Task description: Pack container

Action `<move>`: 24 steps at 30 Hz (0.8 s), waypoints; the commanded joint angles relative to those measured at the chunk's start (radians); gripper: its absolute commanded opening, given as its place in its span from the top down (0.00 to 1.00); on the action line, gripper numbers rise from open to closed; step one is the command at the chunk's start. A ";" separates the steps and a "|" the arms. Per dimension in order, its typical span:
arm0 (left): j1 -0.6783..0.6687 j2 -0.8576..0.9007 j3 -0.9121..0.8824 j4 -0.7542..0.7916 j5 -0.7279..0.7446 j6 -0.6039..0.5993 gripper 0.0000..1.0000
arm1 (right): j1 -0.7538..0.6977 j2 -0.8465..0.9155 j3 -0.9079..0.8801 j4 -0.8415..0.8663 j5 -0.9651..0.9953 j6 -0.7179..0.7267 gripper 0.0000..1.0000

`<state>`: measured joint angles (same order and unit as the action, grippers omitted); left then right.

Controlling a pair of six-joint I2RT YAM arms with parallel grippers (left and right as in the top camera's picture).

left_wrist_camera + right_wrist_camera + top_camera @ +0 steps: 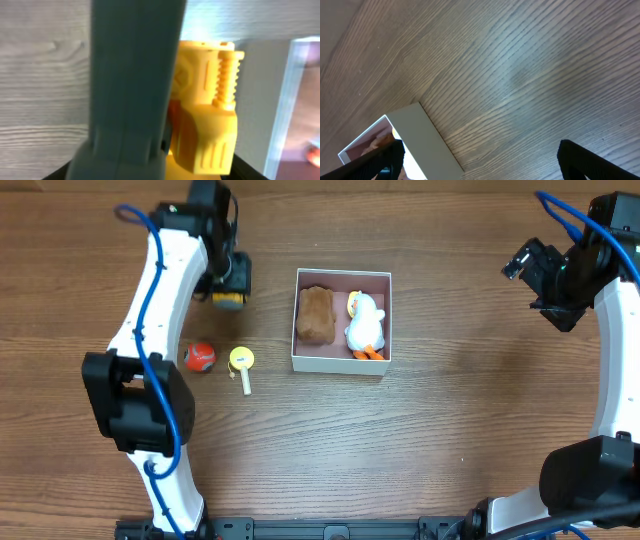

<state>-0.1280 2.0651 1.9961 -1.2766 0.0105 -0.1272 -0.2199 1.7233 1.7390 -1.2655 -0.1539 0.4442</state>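
While the overhead view shows the whole table, only the left wrist view shows what the left gripper [230, 288] holds. It is clamped on a yellow ridged plastic toy [210, 110], with its own broad grey part [130, 85] blocking much of the yellow. From above, that toy is only a yellow sliver under the gripper.

The right wrist view shows the right gripper [530, 270] with its dark fingertips [590, 160] spread wide and nothing between them, above bare wood.

An orange-red ball [200, 357] and a yellow disc on a white handle [242, 365] lie near each other, left of the box and apart from it.

The square shallow cardboard container [343, 275], white outside and pink inside, sits mid-table, open side up, its walls nearly square to the table edges. Being square, it has no long axis. A brown plush [315, 315] lies beside a white duck plush [365, 325] inside it.
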 commanded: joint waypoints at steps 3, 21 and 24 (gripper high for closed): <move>-0.134 0.001 0.264 -0.137 0.111 -0.036 0.62 | 0.003 -0.017 0.018 0.003 -0.005 -0.008 0.00; -0.467 0.002 0.053 -0.117 -0.099 0.534 0.95 | 0.003 -0.017 0.018 -0.002 -0.005 -0.007 0.00; -0.449 0.002 0.022 -0.127 -0.103 0.727 0.96 | 0.003 -0.017 0.018 -0.005 -0.005 -0.008 0.00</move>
<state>-0.5980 2.0651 2.0460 -1.3972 -0.0475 0.2745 -0.2199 1.7233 1.7390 -1.2724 -0.1535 0.4438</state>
